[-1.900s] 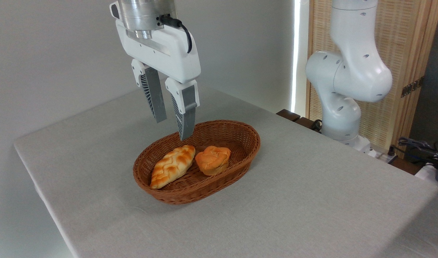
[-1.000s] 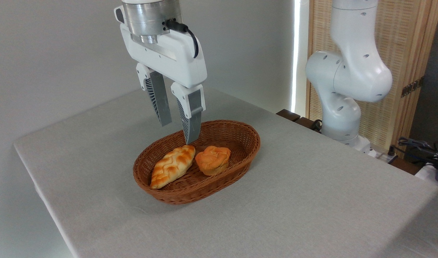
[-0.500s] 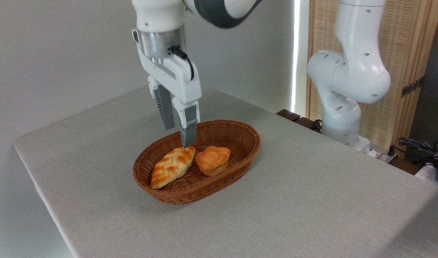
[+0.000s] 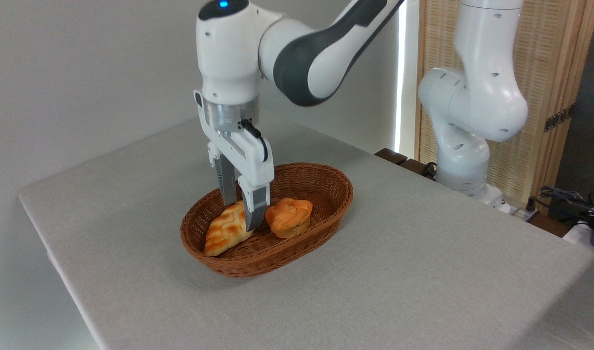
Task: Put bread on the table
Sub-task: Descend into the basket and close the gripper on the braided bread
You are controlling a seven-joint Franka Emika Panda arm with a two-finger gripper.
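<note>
Bread (image 4: 223, 232): the braided loaf lies inside the wicker basket (image 4: 326, 187), left half, its far end under the claw; not yet on the table (image 4: 423, 272).
Claw (image 4: 241, 216): down in the basket, fingers apart and straddling the loaf's upper end, one on the far side, one on the near side. Nothing is gripped as far as I can see.
Grip risk: the fingers sit near the tapered end and not the loaf's middle, so I judge it could pivot or slip out when lifted.
Neighbour risk: the near finger stands just beside the orange bun (image 4: 288, 216); closing or lifting may nudge it.
Basket risk: a low fingertip could catch the weave and drag the basket along.
Drop risk: a loose hold could let the loaf fall back in.
</note>
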